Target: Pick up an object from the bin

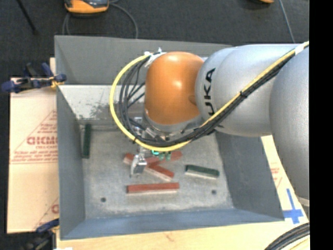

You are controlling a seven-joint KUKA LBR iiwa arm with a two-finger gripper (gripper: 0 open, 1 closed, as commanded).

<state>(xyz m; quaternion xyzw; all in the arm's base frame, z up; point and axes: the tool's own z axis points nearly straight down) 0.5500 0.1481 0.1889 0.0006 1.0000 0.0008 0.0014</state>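
In the grey metal bin [70, 191], down close to the floor and a little left of its middle: the hand [139, 164] of the KUKA arm [250, 92], reaching in from the right beneath its orange wrist cover [171, 87] and a loop of yellow cable [117, 95]. Directly under the hand, a cluster of red-brown bars [161, 172], lying flat and crossing one another at shallow angles on the bin floor. Hard to make out against those bars, so cannot tell whether spread or pressed together, nor whether touching the cluster or just above it. In front of the cluster, toward the bin's near wall, a longer red-brown bar [152, 188], flat, level and apart from the hand. To the right of the cluster, a dark green bar with a pale edge [202, 172], flat on the floor, near the red ones but not touching them. Well apart on the left, a second dark green bar [85, 140], set lengthwise along the foot of the left wall.
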